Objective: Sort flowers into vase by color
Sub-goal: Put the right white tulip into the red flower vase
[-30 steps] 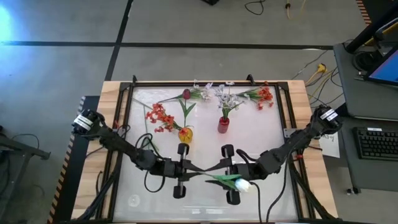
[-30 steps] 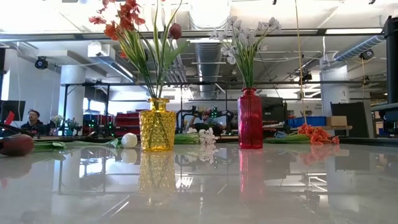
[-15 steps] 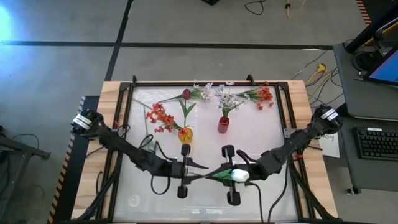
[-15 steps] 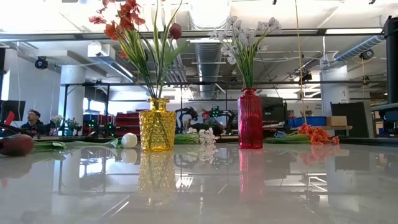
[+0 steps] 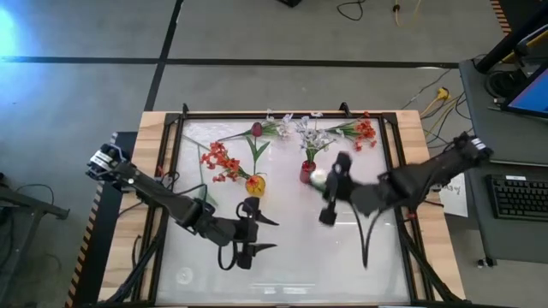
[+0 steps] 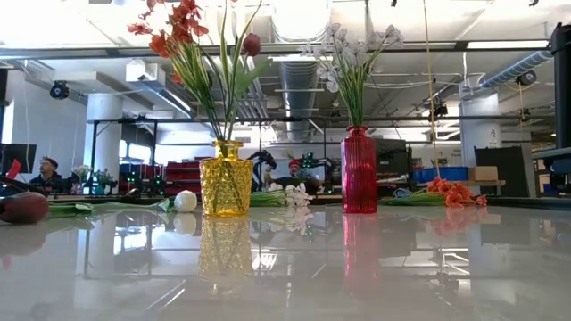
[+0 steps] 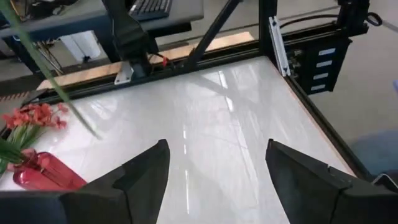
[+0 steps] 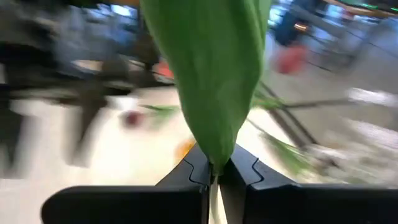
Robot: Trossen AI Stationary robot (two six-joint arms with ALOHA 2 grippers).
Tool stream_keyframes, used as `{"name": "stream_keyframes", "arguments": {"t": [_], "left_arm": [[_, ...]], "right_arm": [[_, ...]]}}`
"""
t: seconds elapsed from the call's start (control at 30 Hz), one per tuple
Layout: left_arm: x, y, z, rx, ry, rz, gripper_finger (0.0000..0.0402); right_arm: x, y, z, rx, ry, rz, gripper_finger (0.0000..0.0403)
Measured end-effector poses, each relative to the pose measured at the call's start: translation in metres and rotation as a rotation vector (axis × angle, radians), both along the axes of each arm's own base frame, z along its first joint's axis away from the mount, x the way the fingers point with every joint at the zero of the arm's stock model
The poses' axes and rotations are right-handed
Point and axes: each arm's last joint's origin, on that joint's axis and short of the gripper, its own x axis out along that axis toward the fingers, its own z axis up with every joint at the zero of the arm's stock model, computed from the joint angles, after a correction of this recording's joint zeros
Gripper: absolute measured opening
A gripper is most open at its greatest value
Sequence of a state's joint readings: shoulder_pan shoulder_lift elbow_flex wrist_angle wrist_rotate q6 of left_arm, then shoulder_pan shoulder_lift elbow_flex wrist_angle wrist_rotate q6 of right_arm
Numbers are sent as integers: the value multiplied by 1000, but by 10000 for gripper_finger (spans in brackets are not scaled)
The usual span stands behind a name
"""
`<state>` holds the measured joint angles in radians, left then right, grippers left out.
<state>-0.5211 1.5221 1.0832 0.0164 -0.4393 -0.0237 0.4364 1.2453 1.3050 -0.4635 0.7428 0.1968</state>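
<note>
**Operator A:** Item one, nearest me: left gripper (image 5: 261,233), well above the front of the glossy white tabletop (image 5: 282,274), fingers (image 7: 143,171) spread apart, nothing between them. I park it there.

**Operator B:** Item two?

**Operator A:** Right gripper (image 8: 212,167), mid-table, jaws pressed together on the green stem and leaf of a white tulip bud (image 5: 318,178). The bud sits just beside the ribbed red glass vase (image 5: 306,173), which already carries white blossom sprays (image 6: 352,45).

**Operator B:** Handling note?

**Operator A:** I judge the stem end must swing down over the red vase's narrow neck. I'd go slowly, keep the stem near vertical, and avoid brushing the sprays already standing there.

**Operator B:** Further back?

**Operator A:** Textured yellow glass vase (image 6: 225,180) holding red-orange sprays (image 6: 174,31) and a dark red tulip (image 6: 252,44). Loose flowers lie along the far edge: white sprays (image 5: 287,124), orange sprays (image 5: 364,130); one more red tulip lies nearer, at the left side.

**Operator B:** Surroundings?

**Operator A:** Wooden table border (image 5: 145,154), grey floor, open workshop with pillars; a seated person (image 6: 46,169) far off.
</note>
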Motion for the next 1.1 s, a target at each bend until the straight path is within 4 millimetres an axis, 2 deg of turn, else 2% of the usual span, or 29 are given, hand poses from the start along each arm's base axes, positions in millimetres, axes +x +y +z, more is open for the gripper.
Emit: {"name": "stream_keyframes", "arguments": {"t": [0.23,0.37,0.5,0.73,0.93,1.1], "left_arm": [[-8,3,0,-12,33,34,237],[-12,4,3,-18,35,43,227],[-19,6,8,-11,48,48,219],[-30,12,17,-13,36,52,211],[-42,17,17,-17,19,73,209],[-54,24,15,-35,6,128,209]], "right_arm": [[-17,-54,15,29,-13,-110,12],[-23,-75,20,64,-41,-124,12],[-19,-90,16,110,-85,-101,12],[-11,-105,-4,95,-117,-114,12],[-9,-108,-19,60,-167,-123,12],[-9,-109,-26,36,-132,-127,12]]}}
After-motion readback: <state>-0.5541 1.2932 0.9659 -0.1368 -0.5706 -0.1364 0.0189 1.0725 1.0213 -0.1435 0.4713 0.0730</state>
